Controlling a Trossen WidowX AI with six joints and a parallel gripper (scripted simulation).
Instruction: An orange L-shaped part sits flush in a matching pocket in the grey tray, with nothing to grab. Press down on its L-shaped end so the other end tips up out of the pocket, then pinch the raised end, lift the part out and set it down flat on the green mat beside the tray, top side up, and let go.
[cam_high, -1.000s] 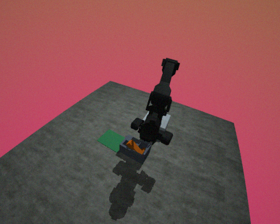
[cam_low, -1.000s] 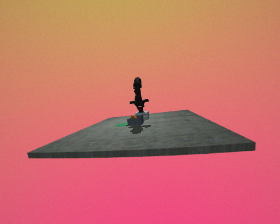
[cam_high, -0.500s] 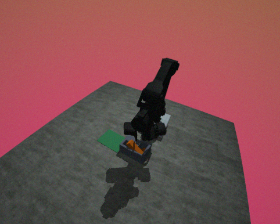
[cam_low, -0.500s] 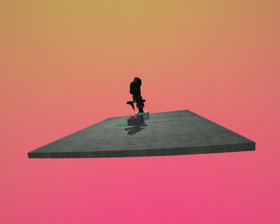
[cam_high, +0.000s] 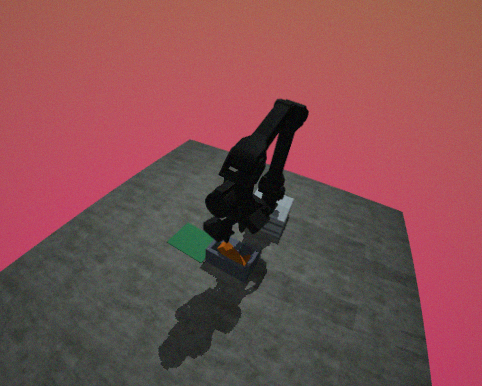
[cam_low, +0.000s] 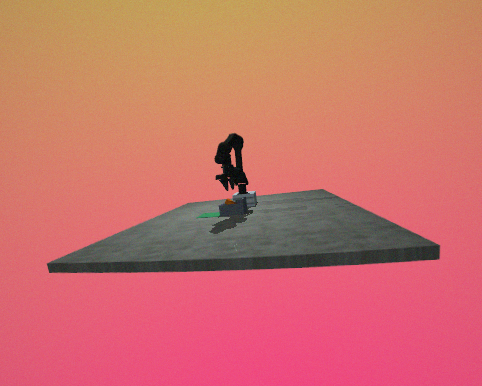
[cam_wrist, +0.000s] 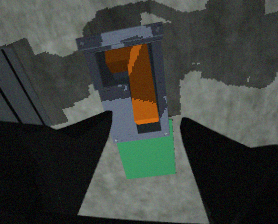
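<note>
One orange part tilted in its tray, gripper open above

Top view: The orange L-shaped part (cam_high: 233, 254) (cam_low: 230, 202) (cam_wrist: 144, 90) sits aslant in the grey tray (cam_high: 225, 267) (cam_low: 233, 209) (cam_wrist: 118, 112), its end nearer the green mat (cam_high: 190, 241) (cam_low: 208, 215) (cam_wrist: 148, 159) raised. The mat lies flat beside the tray on the grey table (cam_high: 325, 300) (cam_low: 250, 240) (cam_wrist: 210, 105). The black arm (cam_high: 247, 155) (cam_low: 235, 140) bends down over the tray; a pale grooved block (cam_high: 275, 227) (cam_low: 245, 198) (cam_wrist: 22, 85) is partly hidden behind it.

Exterior view: The gripper (cam_high: 240, 232) (cam_low: 229, 188) (cam_wrist: 146, 119) points downward above the tray, fingertips clear of the part. A corner of orange shows above the tray wall. Finer detail is too small to assess.

Wrist view: Fingers are parted well beyond the width of the part's long leg, roughly past half open, and grip nothing. The raised end appears in the gap between the fingertips, touching neither. The L-shaped end is low in the pocket, at the side away from the mat. Part not yet on the mat.
</note>
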